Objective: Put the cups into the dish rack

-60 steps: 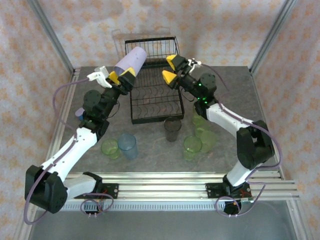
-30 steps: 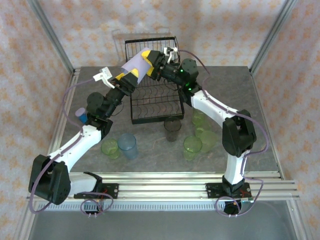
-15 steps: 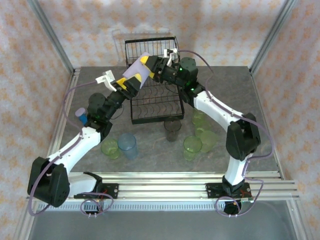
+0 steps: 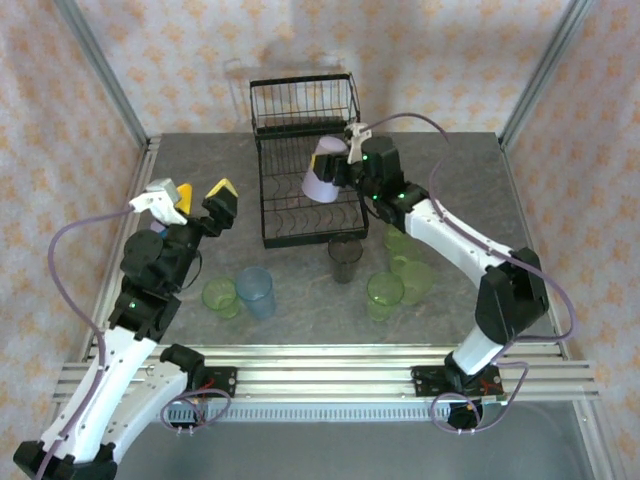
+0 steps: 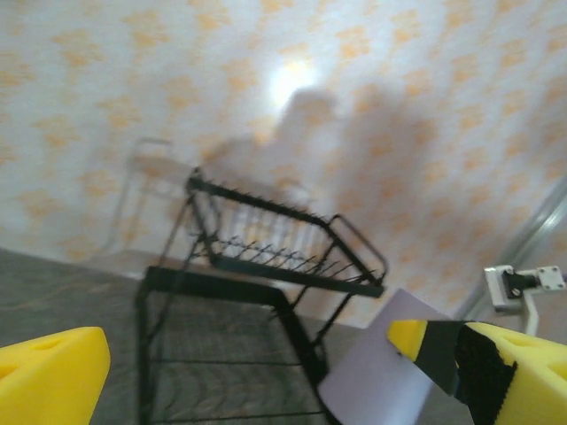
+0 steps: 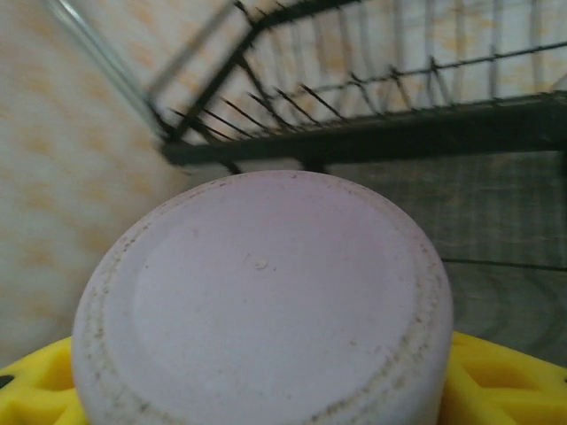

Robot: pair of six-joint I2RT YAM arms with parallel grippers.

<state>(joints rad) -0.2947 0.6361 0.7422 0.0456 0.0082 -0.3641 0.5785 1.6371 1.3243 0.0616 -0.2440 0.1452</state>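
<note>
My right gripper (image 4: 340, 160) is shut on the lavender cup (image 4: 320, 178), which hangs tilted with its mouth down over the dish rack's (image 4: 268, 200) slotted tray. In the right wrist view the cup's base (image 6: 261, 301) faces the camera between the yellow fingers (image 6: 505, 381). My left gripper (image 4: 202, 194) stands open and empty to the left of the rack. Its wrist view shows the rack (image 5: 257, 266) and the lavender cup (image 5: 372, 376). On the table in front stand green cups (image 4: 219, 296) (image 4: 384, 294) (image 4: 413, 280), a light blue cup (image 4: 256, 291) and a dark grey cup (image 4: 346, 257).
The rack's raised wire basket (image 4: 303, 105) stands at the far end, against the patterned back wall. Another green cup (image 4: 398, 238) stands under the right forearm. A small blue-purple cylinder (image 4: 158, 228) peeks out beside the left arm. Metal frame posts (image 4: 105, 75) flank the table.
The left gripper opened, let go of the lavender cup and drew back to the left. The right gripper closed on the cup and carried it down over the rack tray.
</note>
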